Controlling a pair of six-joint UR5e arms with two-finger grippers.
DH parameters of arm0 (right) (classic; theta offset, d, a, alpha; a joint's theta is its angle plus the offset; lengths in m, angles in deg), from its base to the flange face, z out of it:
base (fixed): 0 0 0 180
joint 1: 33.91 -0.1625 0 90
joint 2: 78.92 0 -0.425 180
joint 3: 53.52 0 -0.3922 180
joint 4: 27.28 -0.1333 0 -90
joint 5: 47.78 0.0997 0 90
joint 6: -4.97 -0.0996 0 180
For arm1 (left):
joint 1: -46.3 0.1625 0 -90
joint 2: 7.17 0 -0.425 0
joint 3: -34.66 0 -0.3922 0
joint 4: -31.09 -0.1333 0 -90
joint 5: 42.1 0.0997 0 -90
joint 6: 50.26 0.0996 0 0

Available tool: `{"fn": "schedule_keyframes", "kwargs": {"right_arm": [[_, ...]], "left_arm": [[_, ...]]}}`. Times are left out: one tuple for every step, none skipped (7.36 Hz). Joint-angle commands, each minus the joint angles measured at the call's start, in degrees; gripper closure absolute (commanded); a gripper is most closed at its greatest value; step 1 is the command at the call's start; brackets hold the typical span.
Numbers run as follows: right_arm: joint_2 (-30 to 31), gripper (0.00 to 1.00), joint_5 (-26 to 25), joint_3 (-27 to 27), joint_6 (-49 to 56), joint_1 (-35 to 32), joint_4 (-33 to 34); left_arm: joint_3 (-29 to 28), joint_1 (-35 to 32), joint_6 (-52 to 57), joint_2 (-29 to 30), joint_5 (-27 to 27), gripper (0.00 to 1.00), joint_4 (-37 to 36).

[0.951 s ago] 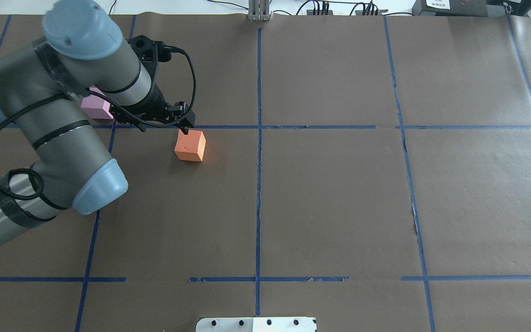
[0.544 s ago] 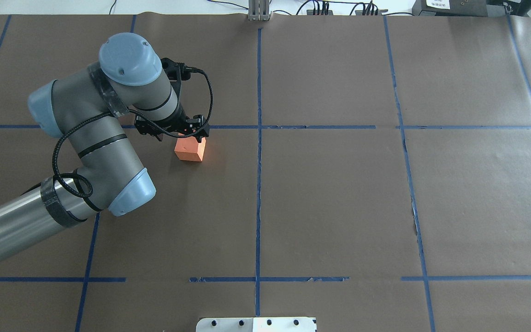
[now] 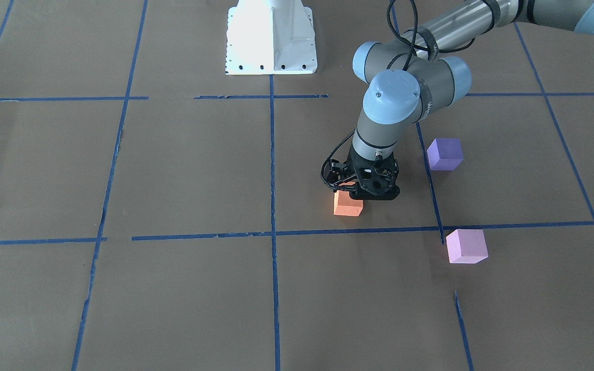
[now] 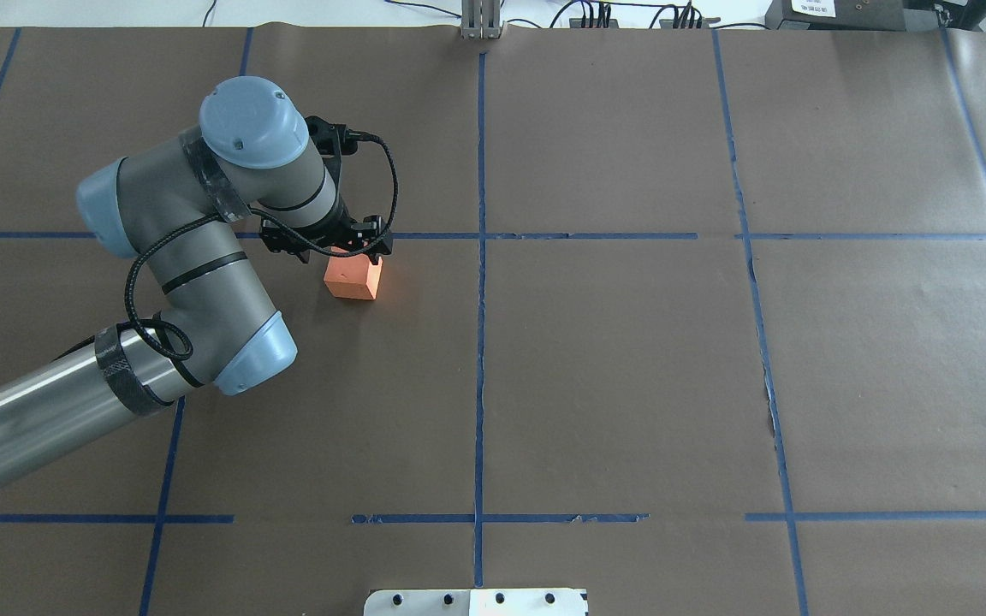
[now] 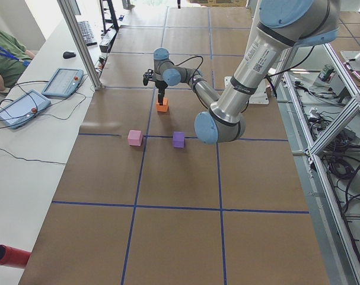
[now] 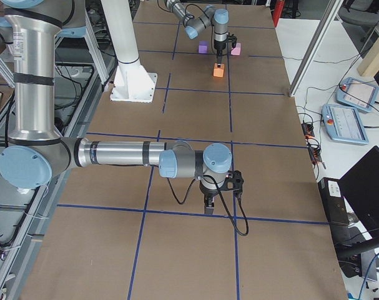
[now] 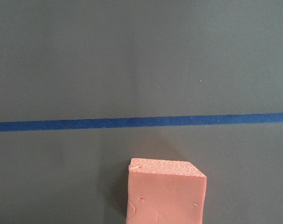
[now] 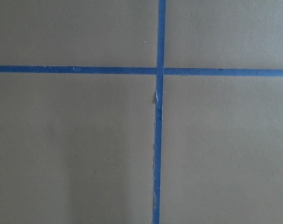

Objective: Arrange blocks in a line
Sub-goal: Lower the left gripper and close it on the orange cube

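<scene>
Near worktop (image 4: 630, 359) centre: orange block (image 4: 354, 276) beneath left end effector (image 4: 343, 250)
Its opening: wide
Right end effector (image 6: 208, 205): opening cannot tell

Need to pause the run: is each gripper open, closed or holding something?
Left gripper: down at the orange block, open.
Right gripper: cannot be told.

You see the left arm (image 4: 193, 257) reach in from the left edge. The left gripper (image 4: 335, 248) sits over the far edge of the orange block (image 4: 354, 279). Block lies just nearside of a blue tape line (image 4: 587, 235). Jaw gap wide.
</scene>
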Motion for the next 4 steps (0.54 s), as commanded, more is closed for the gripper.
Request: {"fn": "schedule_keyframes", "kwargs": {"right_arm": [[0.0, 0.0, 0.0, 0.0, 0.0, 0.0, 0.0], [0.0, 0.0, 0.0, 0.0, 0.0, 0.1, 0.0], [0.0, 0.0, 0.0, 0.0, 0.0, 0.0, 0.0], [0.0, 0.0, 0.0, 0.0, 0.0, 0.0, 0.0]], "left_arm": [[-1.5, 0.8, -1.0, 0.3, 0.0, 0.0, 0.9], [-3.1, 0.9, -1.5, 0.6, 0.2, 0.0, 3.3], [-4.3, 1.9, -2.0, 0.6, 1.8, 0.0, 4.5], [-4.8, 2.6, -2.7, 0.6, 4.1, 0.0, 5.3]]}}
